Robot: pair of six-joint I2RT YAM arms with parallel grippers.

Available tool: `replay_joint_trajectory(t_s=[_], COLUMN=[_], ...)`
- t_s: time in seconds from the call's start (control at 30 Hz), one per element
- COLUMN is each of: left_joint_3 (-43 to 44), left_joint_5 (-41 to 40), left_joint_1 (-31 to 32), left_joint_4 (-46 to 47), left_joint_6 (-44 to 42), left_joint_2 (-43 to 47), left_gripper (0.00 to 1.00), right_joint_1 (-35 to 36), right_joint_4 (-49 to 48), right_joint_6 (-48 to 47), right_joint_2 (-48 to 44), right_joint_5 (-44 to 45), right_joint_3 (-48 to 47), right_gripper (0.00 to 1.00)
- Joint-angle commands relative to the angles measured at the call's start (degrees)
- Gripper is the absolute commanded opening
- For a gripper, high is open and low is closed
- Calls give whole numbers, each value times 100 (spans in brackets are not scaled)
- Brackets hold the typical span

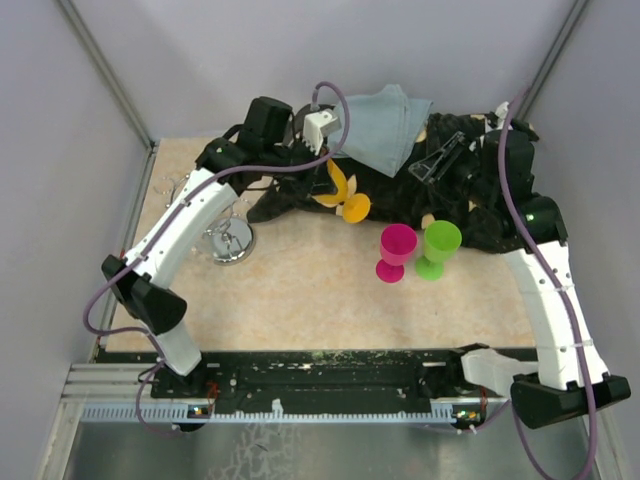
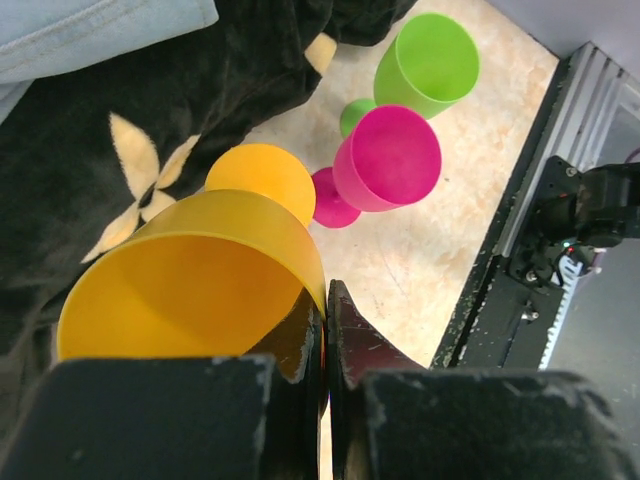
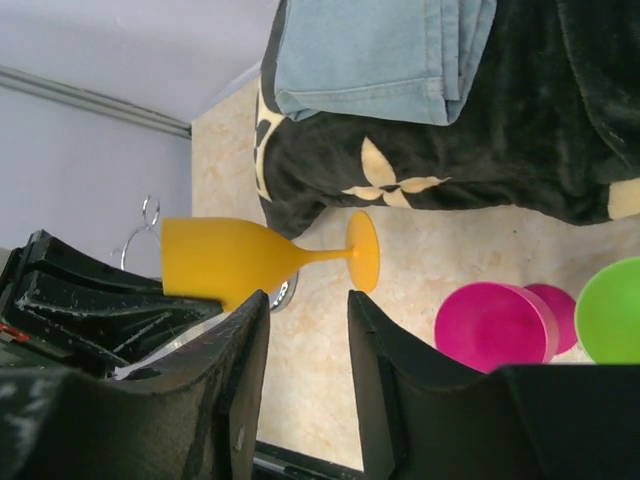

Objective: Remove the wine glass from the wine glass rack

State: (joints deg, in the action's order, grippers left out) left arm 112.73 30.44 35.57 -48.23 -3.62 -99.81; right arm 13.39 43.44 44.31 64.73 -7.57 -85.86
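The orange wine glass is held on its side above the table, at the edge of the black cloth. My left gripper is shut on its rim; in the left wrist view the gripper pinches the bowl wall of the glass. The glass also shows in the right wrist view. The chrome wine glass rack stands at the left, partly under my left arm, with no glass on it. My right gripper is open and empty over the black cloth, and its jaws stand apart.
A pink glass and a green glass stand upright side by side mid-table. A black cloth with a folded blue cloth on it covers the back. Metal rails run along the near edge.
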Motion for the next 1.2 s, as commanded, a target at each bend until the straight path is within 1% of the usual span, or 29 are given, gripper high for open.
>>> replay_joint_trajectory(t_s=[0.0, 0.1, 0.23, 0.57, 0.7, 1.0, 1.17], left_joint_3=[58, -71, -472, -920, -963, -761, -660], left_joint_5=[-353, -528, -781, -1215, -1306, -1438, -1447], left_joint_1=[84, 209, 393, 993, 1181, 1297, 1346], left_joint_4=[-99, -281, -313, -374, -397, -545, -634], left_joint_6=[-317, -480, -613, -811, -841, -877, -878], left_joint_2=[129, 98, 89, -153, -305, -856, -1024], left_gripper=[0, 0, 0, 0, 0, 0, 0], right_joint_1=[20, 19, 16, 23, 23, 21, 23], right_joint_4=[163, 262, 431, 708, 766, 914, 888], right_joint_6=[-193, -269, -388, -498, -521, -593, -561], right_joint_2=[-297, -323, -317, -454, -458, -448, -486], right_joint_5=[340, 461, 663, 934, 979, 1046, 1047], right_joint_3=[19, 8, -108, -155, -161, -295, -221], right_gripper=[40, 48, 53, 54, 54, 54, 54])
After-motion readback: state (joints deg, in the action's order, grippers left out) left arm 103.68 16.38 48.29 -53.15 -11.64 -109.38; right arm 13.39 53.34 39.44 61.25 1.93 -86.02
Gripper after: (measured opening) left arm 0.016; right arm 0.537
